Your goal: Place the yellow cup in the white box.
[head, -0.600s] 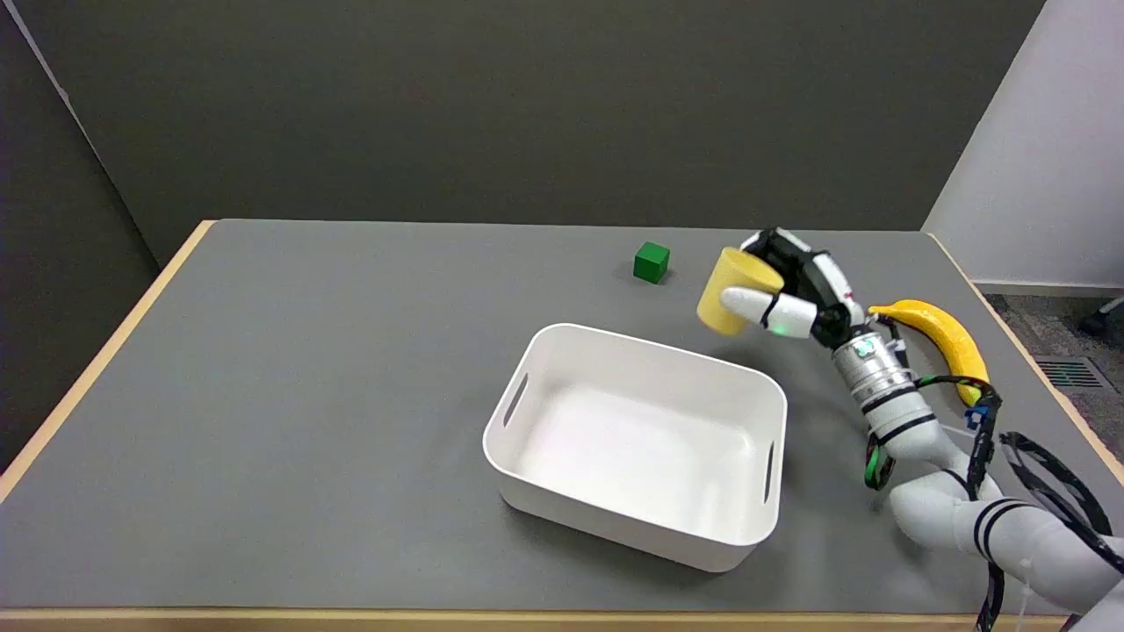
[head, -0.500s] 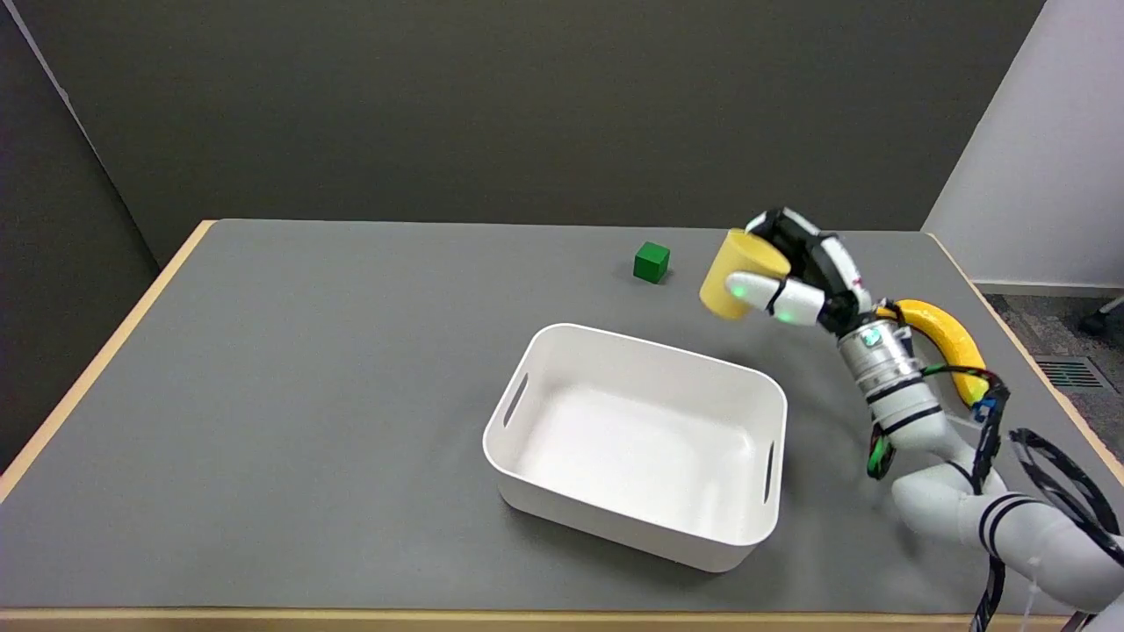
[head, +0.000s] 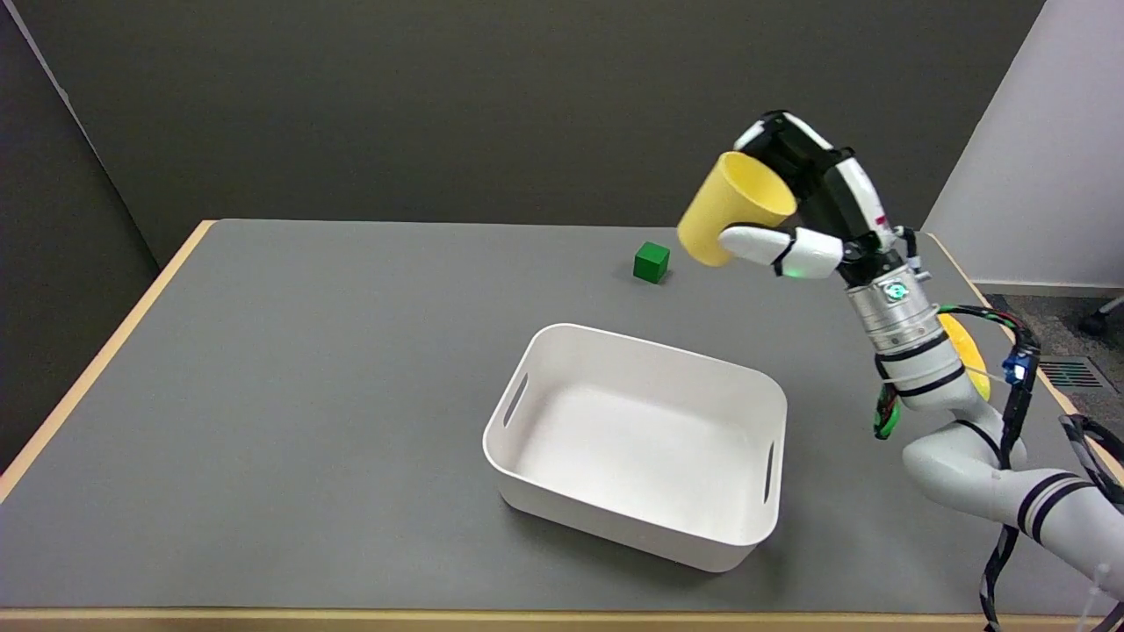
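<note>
I have the yellow plastic cup gripped in my right hand, high above the desk; lowering it into the empty white plastic box remains.

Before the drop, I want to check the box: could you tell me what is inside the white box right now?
Nothing shows inside the white box: its bare white floor is visible. The near wall hides a strip of floor along that side.

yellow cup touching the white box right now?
Apart. Head view: the right hand holds the yellow cup tilted in the air, with bare table showing between it and the white box.
</note>
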